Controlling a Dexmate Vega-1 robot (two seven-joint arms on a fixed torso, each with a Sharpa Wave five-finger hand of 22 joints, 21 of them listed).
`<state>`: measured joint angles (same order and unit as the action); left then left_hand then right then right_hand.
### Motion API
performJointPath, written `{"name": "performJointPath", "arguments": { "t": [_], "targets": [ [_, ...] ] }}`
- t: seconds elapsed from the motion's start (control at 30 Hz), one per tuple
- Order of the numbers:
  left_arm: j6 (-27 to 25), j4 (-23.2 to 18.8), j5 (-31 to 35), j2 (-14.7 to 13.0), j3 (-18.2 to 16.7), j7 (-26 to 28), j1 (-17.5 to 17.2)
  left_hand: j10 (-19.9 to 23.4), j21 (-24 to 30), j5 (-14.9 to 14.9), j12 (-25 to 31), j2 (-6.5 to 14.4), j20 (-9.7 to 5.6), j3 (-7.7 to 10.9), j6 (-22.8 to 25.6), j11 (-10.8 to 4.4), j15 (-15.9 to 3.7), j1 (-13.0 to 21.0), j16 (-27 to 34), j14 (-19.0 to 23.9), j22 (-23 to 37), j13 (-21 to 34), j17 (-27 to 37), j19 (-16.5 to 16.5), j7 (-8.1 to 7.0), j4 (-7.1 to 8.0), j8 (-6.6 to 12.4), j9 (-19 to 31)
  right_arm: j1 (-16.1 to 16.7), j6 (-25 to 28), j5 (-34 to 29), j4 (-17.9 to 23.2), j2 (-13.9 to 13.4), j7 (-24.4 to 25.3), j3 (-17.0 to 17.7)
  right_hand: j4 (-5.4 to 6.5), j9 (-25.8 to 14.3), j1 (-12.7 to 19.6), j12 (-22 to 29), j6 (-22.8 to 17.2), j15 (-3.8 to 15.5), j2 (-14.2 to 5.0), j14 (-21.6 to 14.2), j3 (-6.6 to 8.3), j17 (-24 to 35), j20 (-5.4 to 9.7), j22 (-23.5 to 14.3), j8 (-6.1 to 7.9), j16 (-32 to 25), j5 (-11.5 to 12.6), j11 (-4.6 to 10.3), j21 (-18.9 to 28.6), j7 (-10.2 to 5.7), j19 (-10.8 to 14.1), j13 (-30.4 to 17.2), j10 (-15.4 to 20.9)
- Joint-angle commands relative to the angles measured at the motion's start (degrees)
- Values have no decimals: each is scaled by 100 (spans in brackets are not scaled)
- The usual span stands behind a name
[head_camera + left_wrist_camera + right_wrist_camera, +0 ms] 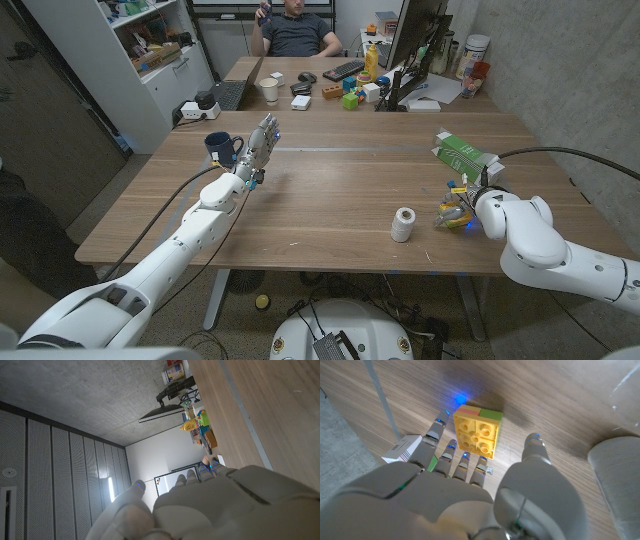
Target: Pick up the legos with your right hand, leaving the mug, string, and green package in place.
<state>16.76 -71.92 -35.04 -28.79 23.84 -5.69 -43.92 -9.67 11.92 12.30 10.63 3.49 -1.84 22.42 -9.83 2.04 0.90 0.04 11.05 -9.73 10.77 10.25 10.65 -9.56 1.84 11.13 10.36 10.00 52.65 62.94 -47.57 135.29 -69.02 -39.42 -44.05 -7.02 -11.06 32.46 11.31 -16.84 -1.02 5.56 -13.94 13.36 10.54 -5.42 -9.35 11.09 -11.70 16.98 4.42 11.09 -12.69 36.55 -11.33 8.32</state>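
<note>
A yellow lego block [476, 432] with a red and a green strip along its far side lies on the wood just past my right hand's fingertips [465, 457]. The thumb [536, 447] stands apart to one side, so my right hand [462, 212] is spread around the block without gripping it. In the head view the legos [449, 209] are mostly hidden under that hand. The green package [462, 155] stands just behind it, and the string spool [403, 224] just to its left. The dark blue mug [222, 148] sits at the far left, beside my raised, open left hand [258, 152].
A second desk [300, 110] behind the table carries a monitor, a keyboard, a cup and toys, with a person seated beyond it. White shelves [150, 60] stand at the back left. The table's front edge [420, 268] runs close to my right hand.
</note>
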Motion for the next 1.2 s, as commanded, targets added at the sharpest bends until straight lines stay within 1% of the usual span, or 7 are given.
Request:
{"name": "performJointPath", "arguments": {
  "t": [0.03,0.33,0.67,0.87,1.0,1.13,1.2],
  "targets": [
    [0,-48,10,-18,-15,25,-34,-928,52,29,42,657,-71,-12,-255,-15,26,-21,54,-1406,32,23,21,-729,20,-8,11,8,-67,-26,-25,-40,24,-74,-43,-25,-31,118,69,-178,45,-110,-184,-17,17,137,-5,70,-56,53,36,64,5,260,-7,151],
    [31,-50,0,-20,-28,16,-46,-923,54,31,43,656,-71,-20,-244,-8,23,-21,55,-1402,32,23,21,-724,13,-8,14,8,-181,62,-322,-64,82,-339,-173,-127,-28,657,105,-377,302,-321,-717,36,28,594,-12,74,-154,163,148,127,-2,956,-4,402],
    [82,-16,-19,-11,-45,-17,-39,-919,55,32,44,655,-70,-25,-235,-12,17,-21,53,-1404,31,23,20,-720,9,-8,16,8,-275,71,-860,-151,206,-750,-282,-201,-34,1373,95,-447,576,-578,-1388,175,75,905,-28,50,-278,271,319,170,-7,1537,-9,533],
    [132,-11,-20,-17,-69,-12,-47,-916,54,33,45,654,-72,-29,-232,-14,14,-22,52,-1406,31,23,20,-722,9,-8,16,8,-236,-7,-1084,-221,301,-944,-223,-155,-41,1741,122,-488,827,-755,-2457,200,143,972,-48,42,-571,272,446,245,-9,2045,-11,701],
    [175,1,-29,-10,-84,-19,-54,-911,55,34,47,654,-67,-31,-223,-9,10,-22,53,-1402,31,22,20,-720,8,-8,18,8,-219,-56,-1193,-254,367,-1080,-155,-139,-46,1792,95,-525,772,-738,-2363,168,146,907,-47,52,-473,255,481,195,-9,2015,-14,662],
    [191,25,-45,-5,-92,-32,-58,-907,54,35,47,654,-69,-35,-220,-11,13,-23,53,-1401,31,22,20,-720,18,-7,18,9,-189,-176,-1222,-324,449,-1134,-73,-95,-92,1949,226,-1087,927,-885,-2725,168,185,960,-49,245,-519,222,480,157,0,2105,-39,1046],
    [205,44,-46,-4,-99,-34,-55,-905,56,35,48,654,-71,-35,-215,-10,12,-23,54,-1399,31,22,20,-716,18,-7,20,9,-210,-203,-1258,-366,508,-1243,-54,-71,-150,2028,314,-1482,1054,-980,-2883,116,325,1031,-57,398,-631,172,316,173,10,2225,-97,1260]
  ]
}}
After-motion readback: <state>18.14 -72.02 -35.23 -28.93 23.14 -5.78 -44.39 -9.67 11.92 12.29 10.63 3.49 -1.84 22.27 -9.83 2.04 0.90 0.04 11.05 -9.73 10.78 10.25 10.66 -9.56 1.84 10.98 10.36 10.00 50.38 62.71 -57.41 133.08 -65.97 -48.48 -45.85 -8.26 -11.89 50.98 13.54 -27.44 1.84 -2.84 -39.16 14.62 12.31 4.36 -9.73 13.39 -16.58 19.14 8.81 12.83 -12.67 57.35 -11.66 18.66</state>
